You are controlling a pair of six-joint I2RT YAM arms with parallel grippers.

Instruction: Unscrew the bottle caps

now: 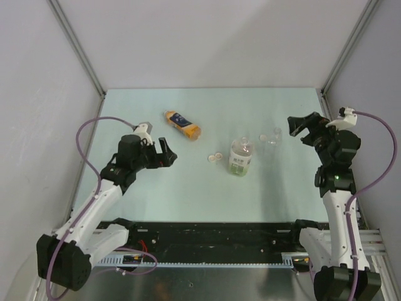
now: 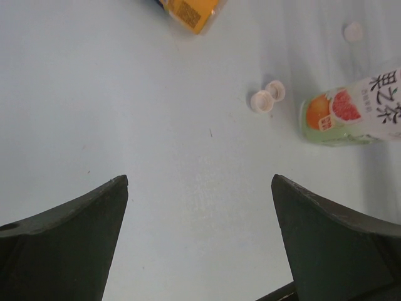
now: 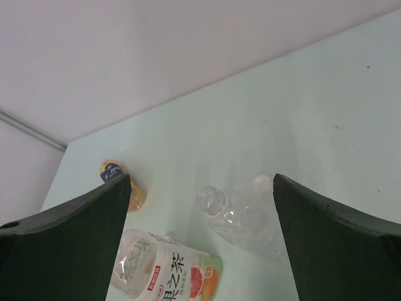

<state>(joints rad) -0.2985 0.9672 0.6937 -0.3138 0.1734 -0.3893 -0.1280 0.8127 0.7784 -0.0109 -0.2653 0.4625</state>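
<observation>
Caps lie loose on the pale green counter. Two of them sit together (touching, as far as I can see) just left of the standing bottle with the grapefruit label. A third cap rests beside the clear bottle, which lies further right. An orange bottle lies on its side toward the back. On the left, the left gripper hangs over bare counter, spread wide and grasping nothing. Over at the right, the right gripper hovers beyond the clear bottle, equally wide and released.
</observation>
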